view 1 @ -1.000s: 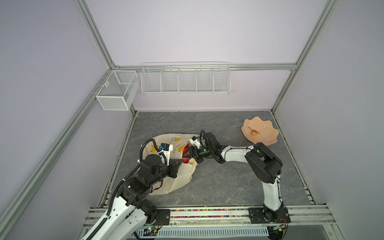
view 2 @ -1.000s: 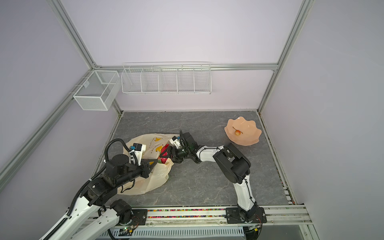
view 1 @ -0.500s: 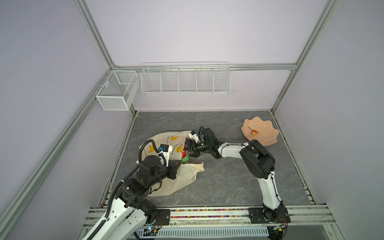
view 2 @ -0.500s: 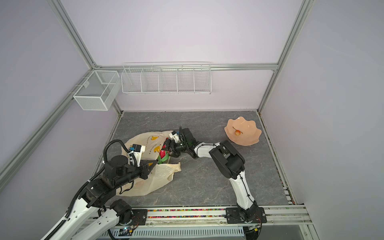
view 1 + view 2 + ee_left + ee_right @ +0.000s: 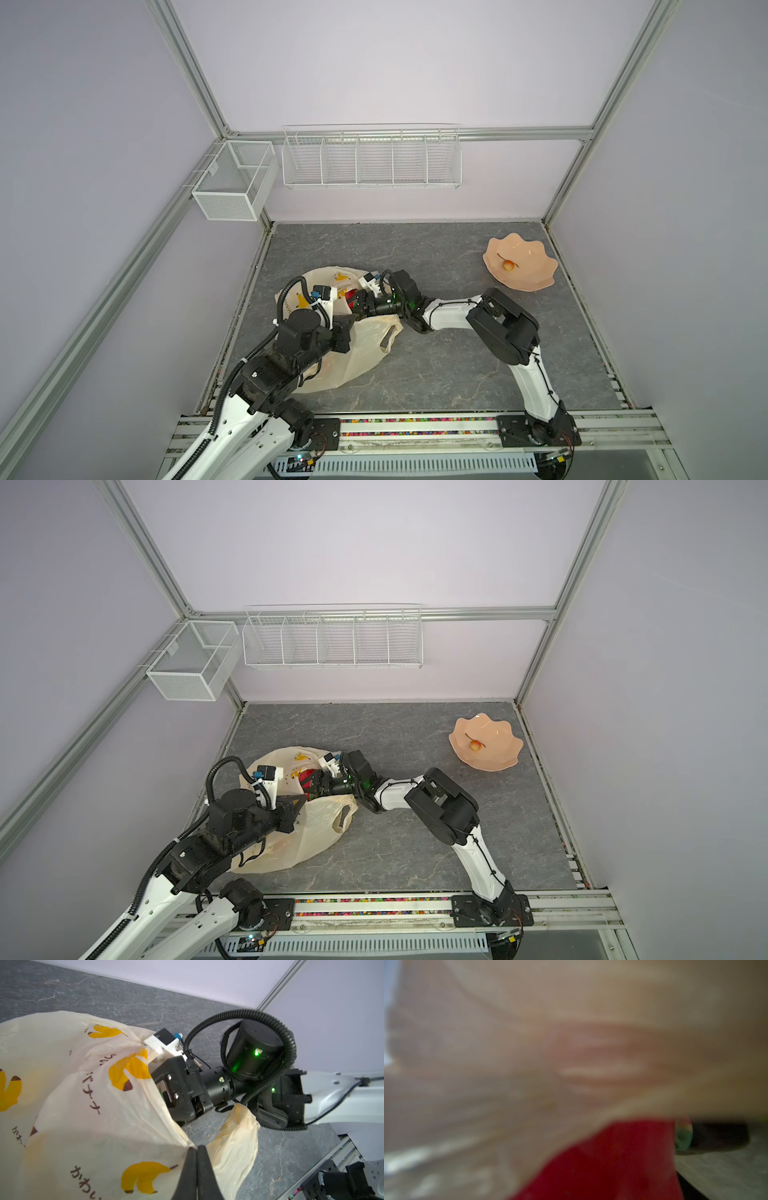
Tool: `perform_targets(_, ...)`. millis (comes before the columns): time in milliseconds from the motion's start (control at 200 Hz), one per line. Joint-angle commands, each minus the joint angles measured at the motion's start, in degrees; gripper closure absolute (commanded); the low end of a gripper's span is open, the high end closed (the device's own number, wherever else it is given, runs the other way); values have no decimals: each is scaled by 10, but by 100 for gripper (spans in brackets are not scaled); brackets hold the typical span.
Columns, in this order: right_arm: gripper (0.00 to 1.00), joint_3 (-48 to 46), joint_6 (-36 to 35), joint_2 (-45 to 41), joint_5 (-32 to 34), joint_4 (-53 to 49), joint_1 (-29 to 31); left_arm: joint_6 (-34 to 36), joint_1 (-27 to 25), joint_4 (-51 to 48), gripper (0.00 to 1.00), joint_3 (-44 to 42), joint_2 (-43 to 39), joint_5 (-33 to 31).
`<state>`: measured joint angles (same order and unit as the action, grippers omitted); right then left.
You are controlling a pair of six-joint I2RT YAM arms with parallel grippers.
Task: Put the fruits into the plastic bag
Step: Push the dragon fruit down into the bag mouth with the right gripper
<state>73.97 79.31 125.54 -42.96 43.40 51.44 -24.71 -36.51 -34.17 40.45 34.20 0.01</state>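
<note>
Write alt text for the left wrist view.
The left end effector, shut, pinches the rim of a banana-printed bag on a grey table. The right arm reaches into the bag's mouth, its tip hidden.

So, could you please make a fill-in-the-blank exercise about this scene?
The left tool is ____ on the plastic bag.
The right tool holds a ____ fruit inside the bag's mouth.
The peach bowl contains ____ small fruit.
Missing words: shut; red; one.
</note>
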Motion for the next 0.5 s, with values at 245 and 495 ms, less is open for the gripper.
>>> perform_targets(245,5,77,15,16,12,-149,45,8,-2,9,100,21,-13,-36)
perform_targets(495,12,100,-22,-7,-7,-278,55,-6,-2,4,100,9,-47,-54)
